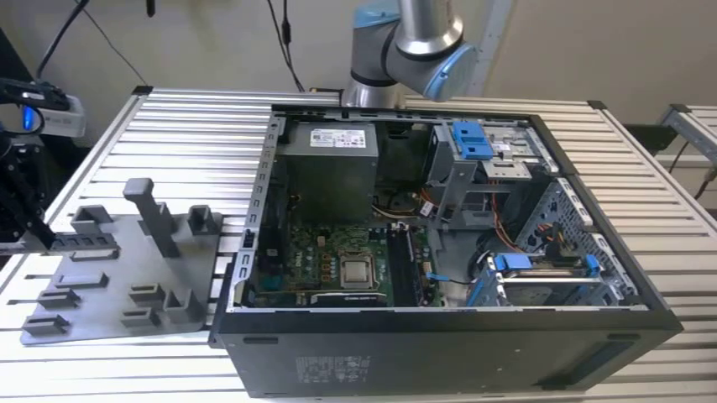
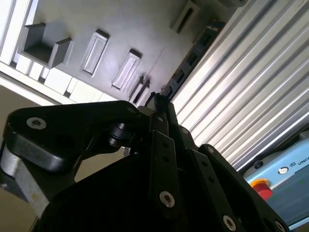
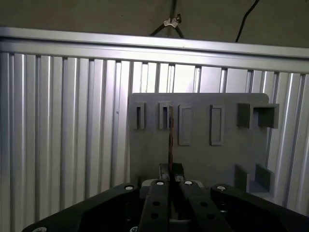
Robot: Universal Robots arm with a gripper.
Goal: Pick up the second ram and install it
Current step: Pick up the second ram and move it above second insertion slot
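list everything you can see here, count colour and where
memory stick: one, dark, seen edge-on, clamped in the gripper above the tray
tray: one, grey, with upright posts, on the table at the exterior view's left of the computer case
computer case: one, black, lying open on the table
circuit board: one, green, on the floor of the case
power supply: one, grey, at the far end of the case
brackets: two, blue, on the case's side towards the exterior view's right
table: one, silver, slatted
robot arm: one, silver and blue-grey, behind the case
gripper: one, black, shut on the memory stick
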